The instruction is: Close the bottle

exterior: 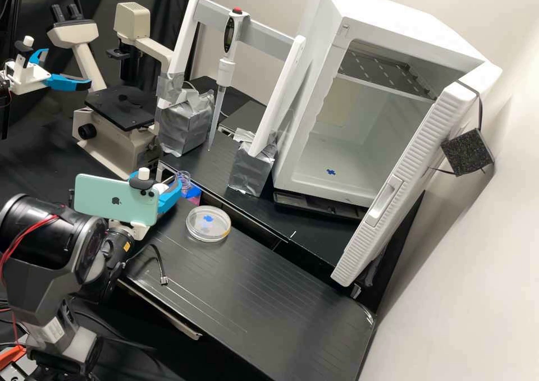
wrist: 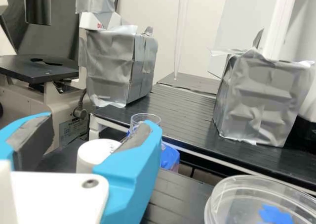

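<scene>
We saw the hand (wrist: 92,132) wide open, apparently empty, white cap (wrist: 94,154) visible through its gap. Clear bottle (wrist: 148,119), seemingly uncapped, stood just on the far side. We judged gripping, seating and tightening left.

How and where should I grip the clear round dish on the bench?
Probably from above, with the gripper spanning opposite sides of the rim, if it opens wide enough: the dish is round, low and lies flat on the bench.
</scene>
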Controlling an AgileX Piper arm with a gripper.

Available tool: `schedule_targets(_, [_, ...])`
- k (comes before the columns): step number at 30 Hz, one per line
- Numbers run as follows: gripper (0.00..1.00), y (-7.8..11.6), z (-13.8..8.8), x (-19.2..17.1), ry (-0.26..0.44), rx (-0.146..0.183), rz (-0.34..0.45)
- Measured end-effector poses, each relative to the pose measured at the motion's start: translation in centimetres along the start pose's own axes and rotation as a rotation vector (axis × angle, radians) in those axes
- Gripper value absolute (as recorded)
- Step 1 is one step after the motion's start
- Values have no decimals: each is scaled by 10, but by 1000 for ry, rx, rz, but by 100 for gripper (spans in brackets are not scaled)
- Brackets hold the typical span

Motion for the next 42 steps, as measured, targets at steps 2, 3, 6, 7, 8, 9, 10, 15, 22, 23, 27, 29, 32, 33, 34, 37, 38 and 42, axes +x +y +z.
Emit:
schedule_targets(2, [0,0,0,0,0,0,0])
schedule_targets(3, [0,0,0,0,-1,0,-2])
schedule_targets(6, [0,-2,2,1,-9,0,-12])
schedule_targets(7, [0,-3,2,1,-12,0,-16])
schedule_targets(8, [0,-3,3,1,-15,0,-17])
schedule_targets(9, [0,-3,3,1,-16,0,-17])
schedule_targets(10, [0,-4,3,1,-18,0,-20])
schedule_targets(15, [0,-2,5,1,-27,-1,-12])
schedule_targets(22, [0,0,7,1,-40,-2,3])
schedule_targets(23, [0,0,7,1,-40,-2,3])
schedule_targets(27, [0,1,8,1,-43,-3,5])
schedule_targets(29, [0,1,8,1,-44,-2,6])
schedule_targets(32, [0,1,8,1,-44,-2,6])
schedule_targets(33, [0,1,8,1,-44,-2,6])
schedule_targets(34, [0,1,8,1,-44,-2,6])
schedule_targets(37, [0,2,8,1,-42,-5,9])
schedule_targets(38, [0,4,8,0,-45,-4,16])
schedule_targets(42, [0,12,8,-2,-41,13,51])
